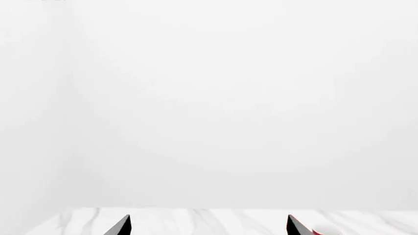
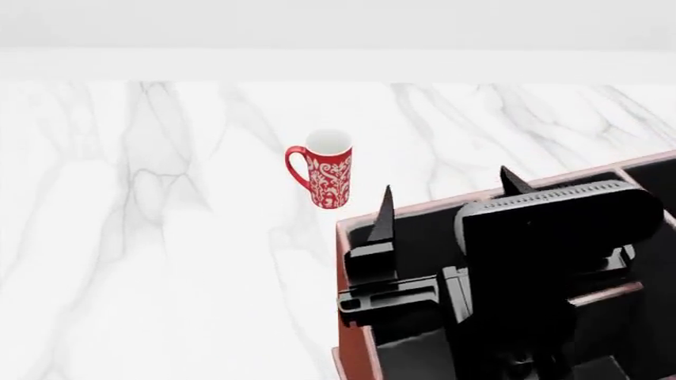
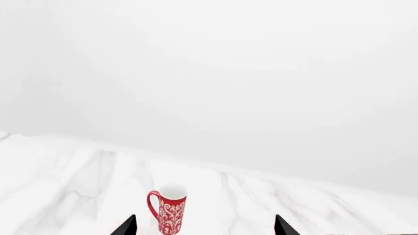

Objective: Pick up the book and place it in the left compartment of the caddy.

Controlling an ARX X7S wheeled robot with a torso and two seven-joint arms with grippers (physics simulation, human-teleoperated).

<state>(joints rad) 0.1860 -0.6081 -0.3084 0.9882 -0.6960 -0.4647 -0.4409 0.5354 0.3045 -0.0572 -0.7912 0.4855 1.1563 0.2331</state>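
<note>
1. The only marking you can see is the white scrollwork on the red mug point(image 2: 329, 178). It does not read as letters in any view.
2. Your right gripper point(image 2: 450, 198) hangs over the caddy point(image 2: 343, 277), its two pointed fingers spread wide with nothing between them. Below it is the black-lined left compartment point(image 2: 428, 226), along the caddy's left rim.
3. Only the head view shows the caddy. It sits toward the near right of the marble tabletop point(image 2: 158, 237), and its reddish rim and a divider show around the arm. The mug stands upright beyond the caddy's far left corner, apart from it.
4. The right wrist view shows the mug ahead, between the fingertips, with no caddy.
5. Your left gripper point(image 1: 209, 226) appears only in its own wrist view. Its tips are spread wide and empty, with a sliver of the mug beside one tip.
6. You cannot tell where the book is, because no view shows it.
</note>
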